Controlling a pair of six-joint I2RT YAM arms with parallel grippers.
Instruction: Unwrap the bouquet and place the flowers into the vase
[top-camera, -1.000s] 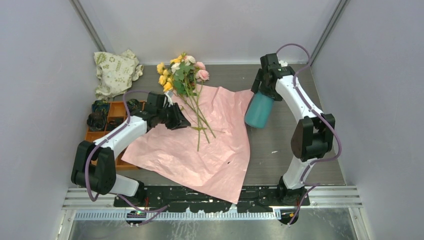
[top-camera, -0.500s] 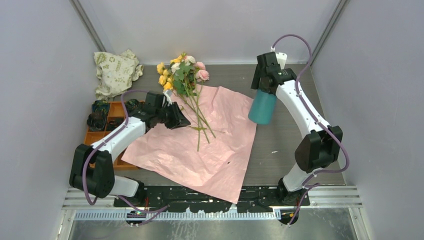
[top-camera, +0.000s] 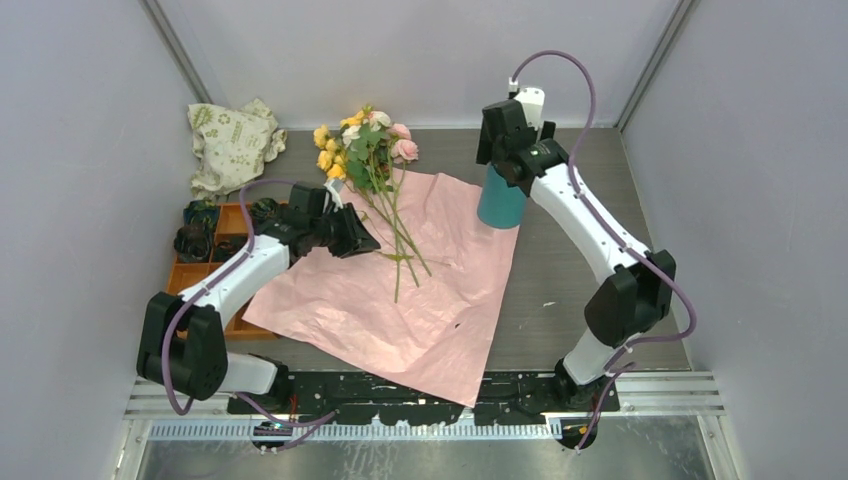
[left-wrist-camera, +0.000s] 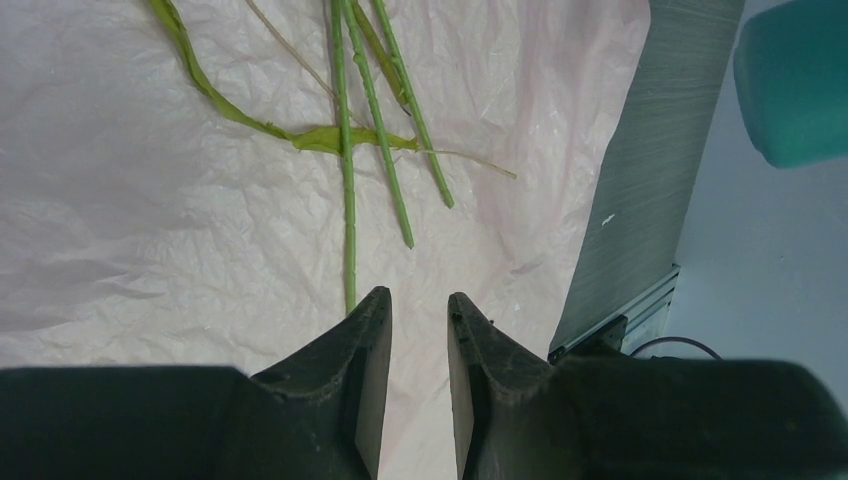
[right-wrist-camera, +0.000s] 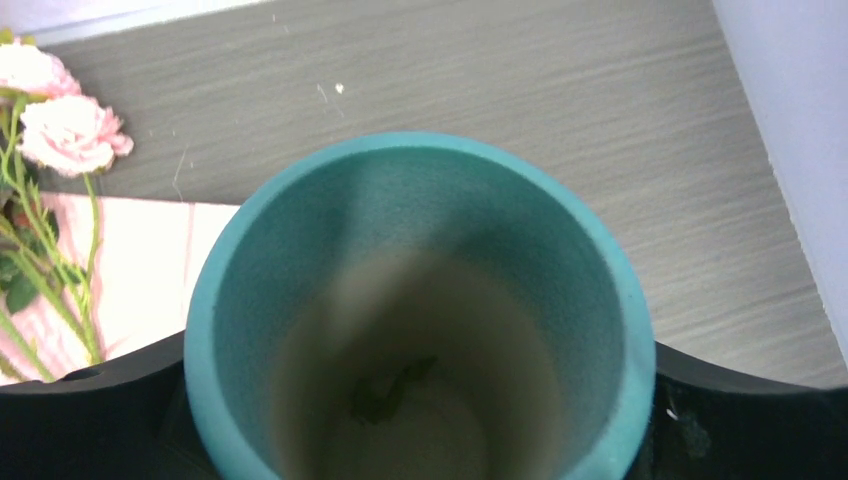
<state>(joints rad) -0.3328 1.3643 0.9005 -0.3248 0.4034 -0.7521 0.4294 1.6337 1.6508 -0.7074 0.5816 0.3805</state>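
The flowers lie loose on the spread pink wrapping paper, heads at the far edge, green stems pointing toward me. My left gripper hovers just left of the stems, jaws a little apart and empty. In the left wrist view the stem ends lie just ahead of the left gripper. My right gripper is shut on the teal vase, holding it upright by its top at the paper's far right corner. The right wrist view looks down into the vase; pink blooms show to its left.
A beige printed cloth bag lies at the back left. An orange compartment tray sits by the left wall, beside my left arm. Grey walls close in on three sides. The metal rail runs along the near edge.
My right arm has carried the vase up and to the left, from tilted over the bare table to upright at the paper's far corner. The left arm has barely moved.
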